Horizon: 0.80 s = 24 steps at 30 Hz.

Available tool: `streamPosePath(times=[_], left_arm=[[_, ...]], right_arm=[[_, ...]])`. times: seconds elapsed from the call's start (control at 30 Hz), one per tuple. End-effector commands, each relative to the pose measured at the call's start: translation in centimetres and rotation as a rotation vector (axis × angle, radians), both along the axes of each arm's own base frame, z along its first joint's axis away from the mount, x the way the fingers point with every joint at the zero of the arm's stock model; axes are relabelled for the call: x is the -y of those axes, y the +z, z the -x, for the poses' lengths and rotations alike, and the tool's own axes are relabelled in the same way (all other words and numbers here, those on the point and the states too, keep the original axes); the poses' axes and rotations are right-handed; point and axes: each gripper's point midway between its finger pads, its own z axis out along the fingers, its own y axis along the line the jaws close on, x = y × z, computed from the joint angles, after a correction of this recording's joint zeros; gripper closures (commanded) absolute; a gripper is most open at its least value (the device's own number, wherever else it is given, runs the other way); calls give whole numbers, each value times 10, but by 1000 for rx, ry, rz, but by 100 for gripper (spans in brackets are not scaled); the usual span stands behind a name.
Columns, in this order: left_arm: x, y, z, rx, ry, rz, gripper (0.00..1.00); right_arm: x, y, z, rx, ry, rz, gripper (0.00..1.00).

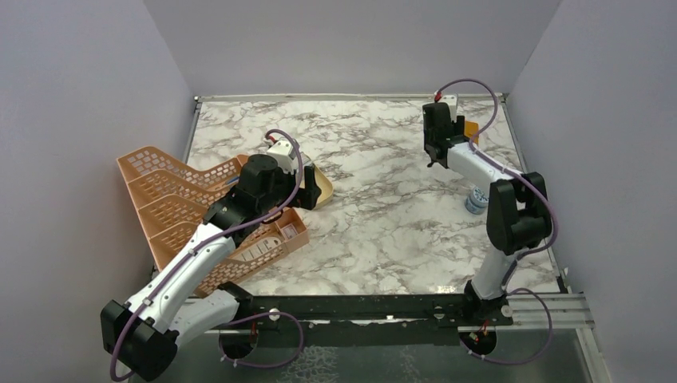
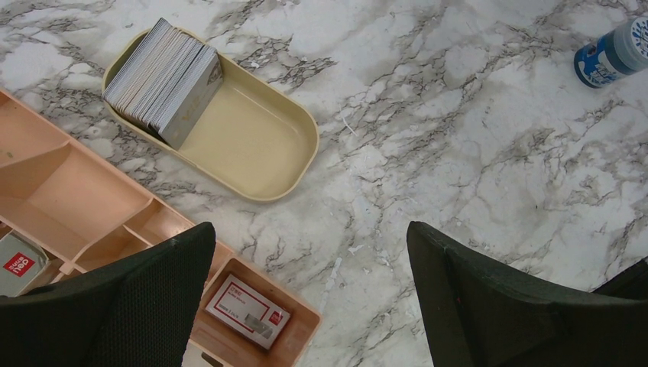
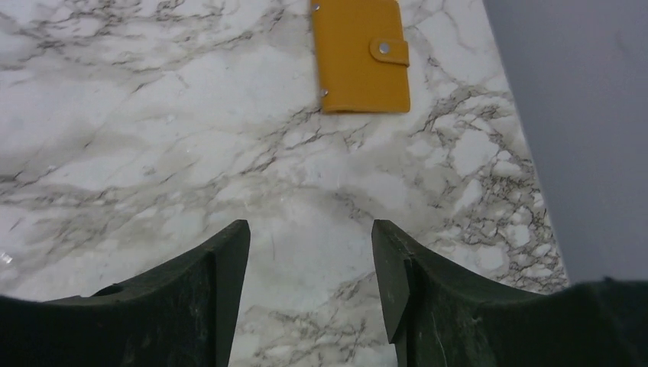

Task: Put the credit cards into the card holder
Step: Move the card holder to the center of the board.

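Observation:
The credit cards [image 2: 164,80] stand as a thick silvery-grey stack at one end of a tan oval dish [image 2: 252,145]. My left gripper [image 2: 309,252] hangs above the marble just in front of that dish, jaws wide open and nothing between them. The card holder [image 3: 359,55], a mustard-orange wallet, lies folded shut with its snap fastened near the table's far right corner. My right gripper [image 3: 309,245] hovers short of it, open and empty, its fingers apart over bare marble. In the top view the card holder [image 1: 472,128] peeks out behind the right wrist.
A peach lattice rack [image 2: 61,191] lies left of the dish, with a red-and-white box [image 2: 246,312] in its near compartment. A blue-and-white bottle [image 1: 477,199] lies by the right arm. The grey wall [image 3: 581,115] rises just right of the card holder.

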Motion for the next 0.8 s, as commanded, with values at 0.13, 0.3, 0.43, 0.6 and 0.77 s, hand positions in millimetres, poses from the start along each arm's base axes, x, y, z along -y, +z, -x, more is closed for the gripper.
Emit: streamPosePath(times=[0.13, 0.3, 0.43, 0.6, 0.77], left_arm=[[-3, 6, -1, 41, -4, 1, 1], [-4, 5, -1, 42, -1, -6, 1], [-2, 4, -2, 37, -7, -6, 1], [-1, 1, -1, 29, -14, -10, 1], [-3, -1, -2, 29, -6, -18, 1]], right_arm=[[45, -18, -66, 19, -86, 58, 44], [61, -56, -93, -44, -94, 17, 46], [63, -83, -109, -86, -80, -57, 47], [68, -116, -113, -151, -79, -79, 53], [63, -132, -101, -195, -55, -155, 62]])
